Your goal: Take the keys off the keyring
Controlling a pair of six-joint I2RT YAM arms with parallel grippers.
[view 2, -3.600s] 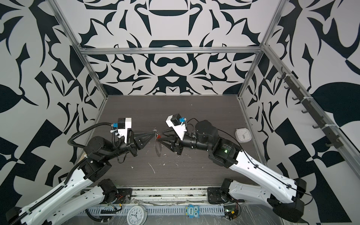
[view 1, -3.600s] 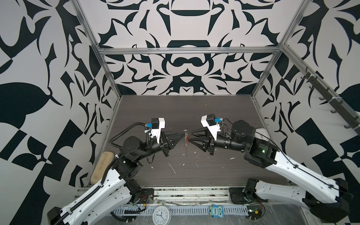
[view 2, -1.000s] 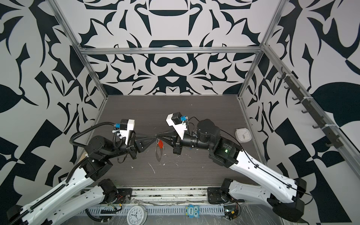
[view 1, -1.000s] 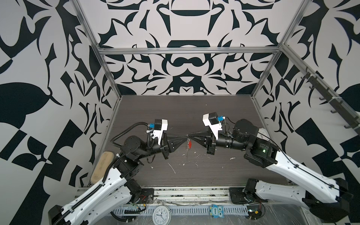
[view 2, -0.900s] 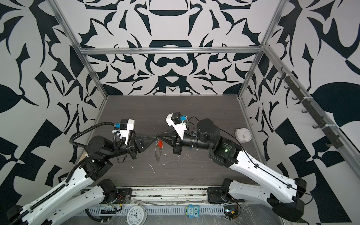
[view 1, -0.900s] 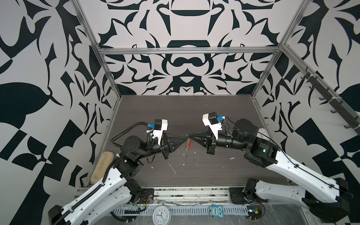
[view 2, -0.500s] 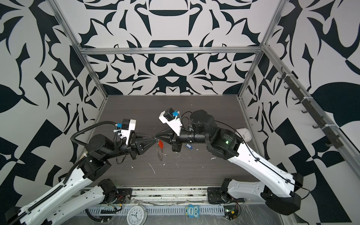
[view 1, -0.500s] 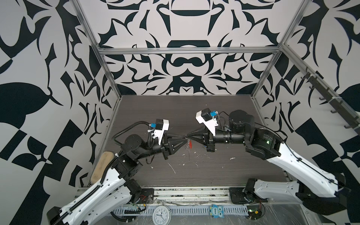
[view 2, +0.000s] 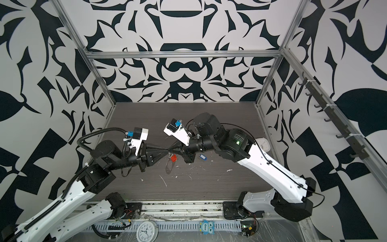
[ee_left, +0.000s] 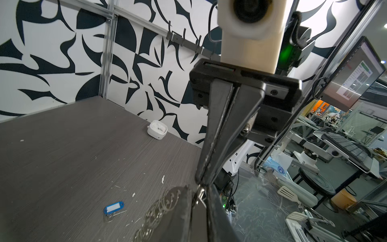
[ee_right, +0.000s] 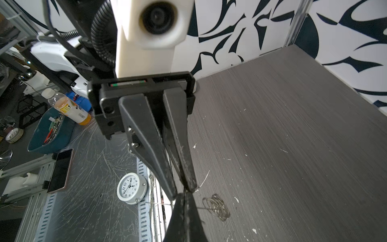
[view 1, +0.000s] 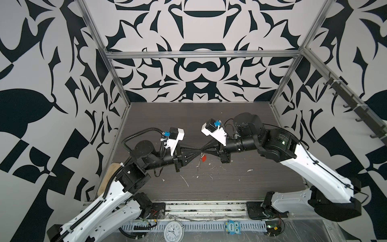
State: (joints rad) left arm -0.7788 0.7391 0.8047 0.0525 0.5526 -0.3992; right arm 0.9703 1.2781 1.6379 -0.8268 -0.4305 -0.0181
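The right end effector is fully closed and appears to pinch the top ring of the silvery linked-ring metal keyring, which hangs above the dark grey table. The left end effector meets it tip to tip with its jaws narrowly apart; a grip cannot be confirmed. The red oblong plastic key tag hangs just below the tips. The blue oblong plastic key tag lies detached on the table. The chain is probably light, limp and slippery, with stiff wire rings. Grasp the red tag by its flat faces.
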